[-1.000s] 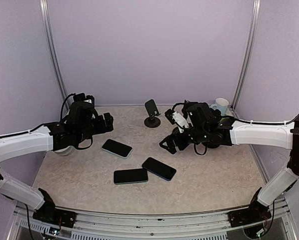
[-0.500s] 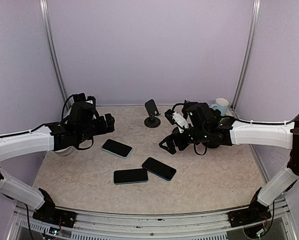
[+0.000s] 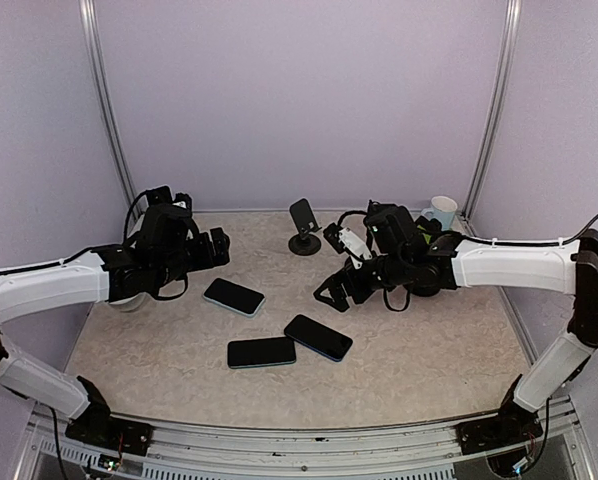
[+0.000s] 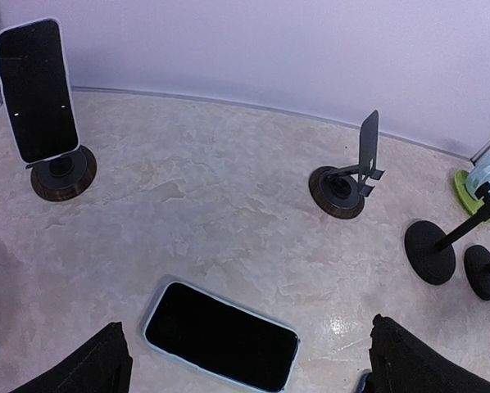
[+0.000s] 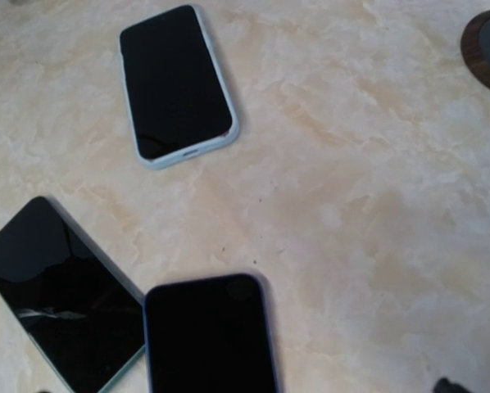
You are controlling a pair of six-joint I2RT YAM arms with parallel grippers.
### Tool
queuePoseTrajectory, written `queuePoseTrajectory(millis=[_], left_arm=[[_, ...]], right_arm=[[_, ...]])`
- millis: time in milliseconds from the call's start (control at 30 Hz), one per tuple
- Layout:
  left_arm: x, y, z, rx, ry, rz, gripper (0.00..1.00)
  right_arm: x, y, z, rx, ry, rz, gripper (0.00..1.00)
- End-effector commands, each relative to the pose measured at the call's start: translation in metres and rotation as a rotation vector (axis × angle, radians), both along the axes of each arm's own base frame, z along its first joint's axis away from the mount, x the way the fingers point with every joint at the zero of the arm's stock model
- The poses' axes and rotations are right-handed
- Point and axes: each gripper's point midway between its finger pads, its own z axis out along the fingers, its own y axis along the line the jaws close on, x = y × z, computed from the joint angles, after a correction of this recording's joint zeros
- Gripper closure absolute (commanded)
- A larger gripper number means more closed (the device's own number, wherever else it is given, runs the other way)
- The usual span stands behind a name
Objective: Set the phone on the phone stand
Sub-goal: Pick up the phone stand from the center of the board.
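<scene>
Jaws are spread on left gripper (image 3: 218, 246) and right gripper (image 3: 327, 291); three phones (image 3: 262, 352) are laid centre-frame below the phone stand (image 3: 304, 229).

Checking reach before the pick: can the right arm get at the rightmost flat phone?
Likely yes: the open right gripper hovers close beside that phone, and nothing stands between them.

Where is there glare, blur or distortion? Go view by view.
Left wrist: sharp, with a bright glare spot on the table beside the flat phone; the table's far edge is bowed by the lens. Right wrist: slightly soft, with pale reflections on the lower-left phone. Top external: even light, faint shadows.
</scene>
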Motion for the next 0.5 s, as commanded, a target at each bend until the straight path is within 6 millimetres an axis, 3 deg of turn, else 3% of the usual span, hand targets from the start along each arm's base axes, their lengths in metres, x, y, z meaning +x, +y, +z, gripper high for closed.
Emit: queuePoseTrajectory(millis=[0,467], left_arm=[[0.0,0.0,-0.001,-0.01,0.005,0.007,0.01],[0.003,0.015,-0.011,-0.052,0.044,0.048,0.01]], right_arm=[[0.001,0.004,0.001,-0.002,0.009,0.013,0.0],[0.008,-0.002,0.002,-0.02,-0.018,-0.029,0.0]])
